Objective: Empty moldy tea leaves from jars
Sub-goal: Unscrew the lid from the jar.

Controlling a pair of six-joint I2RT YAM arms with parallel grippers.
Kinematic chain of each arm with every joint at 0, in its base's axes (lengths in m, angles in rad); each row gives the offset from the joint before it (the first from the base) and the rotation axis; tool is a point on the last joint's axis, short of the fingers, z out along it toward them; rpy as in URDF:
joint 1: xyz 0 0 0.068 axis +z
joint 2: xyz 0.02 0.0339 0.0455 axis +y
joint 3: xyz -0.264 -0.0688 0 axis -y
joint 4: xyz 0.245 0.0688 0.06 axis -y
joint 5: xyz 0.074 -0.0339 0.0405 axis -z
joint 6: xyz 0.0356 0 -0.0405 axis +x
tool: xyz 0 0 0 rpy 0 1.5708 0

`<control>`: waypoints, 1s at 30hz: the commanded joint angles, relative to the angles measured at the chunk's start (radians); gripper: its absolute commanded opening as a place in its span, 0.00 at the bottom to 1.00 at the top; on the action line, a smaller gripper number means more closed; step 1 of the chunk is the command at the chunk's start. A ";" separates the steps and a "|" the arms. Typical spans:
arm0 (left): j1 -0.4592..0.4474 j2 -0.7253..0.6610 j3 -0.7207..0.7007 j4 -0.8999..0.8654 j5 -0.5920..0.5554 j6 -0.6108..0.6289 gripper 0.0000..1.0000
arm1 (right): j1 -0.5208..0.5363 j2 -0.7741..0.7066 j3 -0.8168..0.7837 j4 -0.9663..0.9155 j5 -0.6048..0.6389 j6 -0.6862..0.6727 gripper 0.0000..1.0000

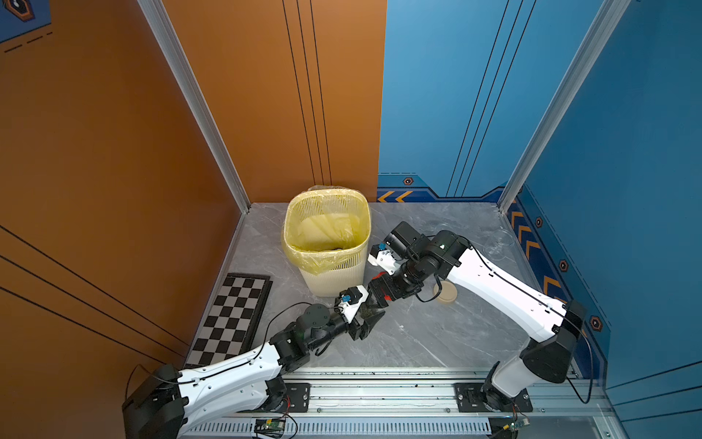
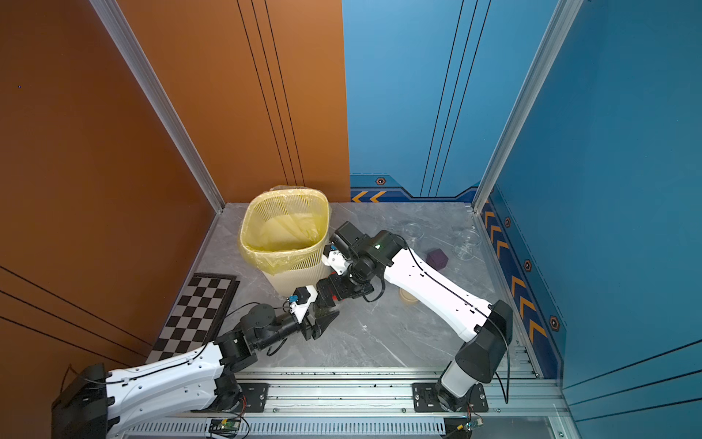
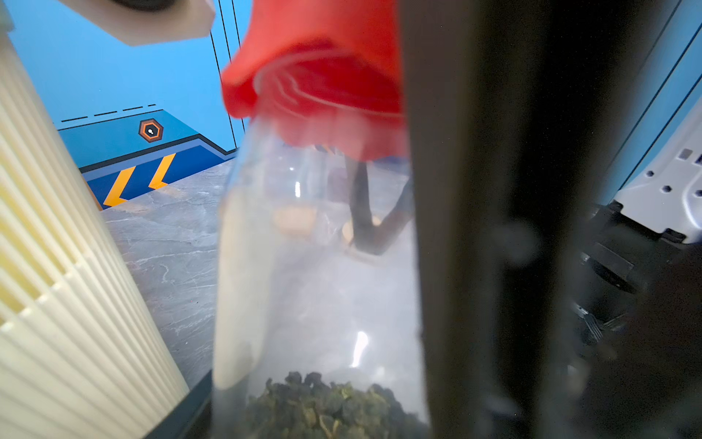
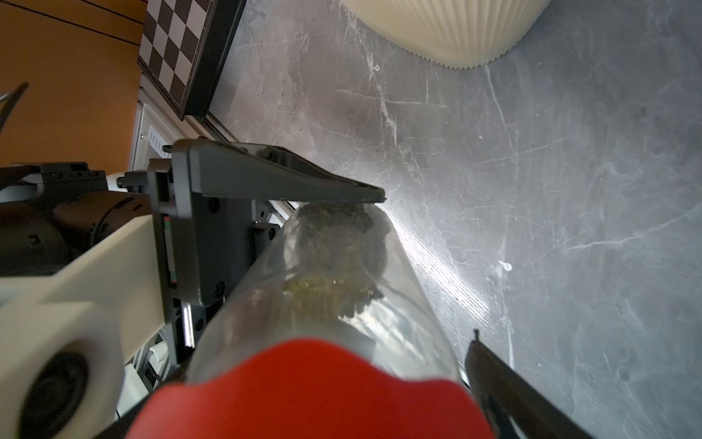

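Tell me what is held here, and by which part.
The left gripper holds the jar by its glass body near the base. The right gripper is at the red lid, but its grip cannot be told.

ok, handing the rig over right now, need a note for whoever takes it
Left gripper: shut on the red-lidded jar, held above the table beside the bin; tea leaves inside.
Right gripper: jaws either side of the red lid; grip unclear.
Done: two lidless jars at the table's far right look empty; a beige lid lies on the table.
Left: take the red lid off, tip the leaves into the bin.
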 commanded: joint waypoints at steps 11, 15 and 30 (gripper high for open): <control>0.010 0.001 -0.021 0.018 0.017 -0.012 0.59 | -0.031 -0.042 0.037 -0.024 -0.044 0.009 1.00; 0.010 0.002 -0.025 0.018 0.017 -0.016 0.59 | -0.038 -0.044 0.039 -0.032 -0.049 0.005 1.00; 0.008 0.000 -0.048 0.018 0.016 -0.033 0.59 | -0.059 -0.047 0.047 -0.043 -0.045 -0.006 1.00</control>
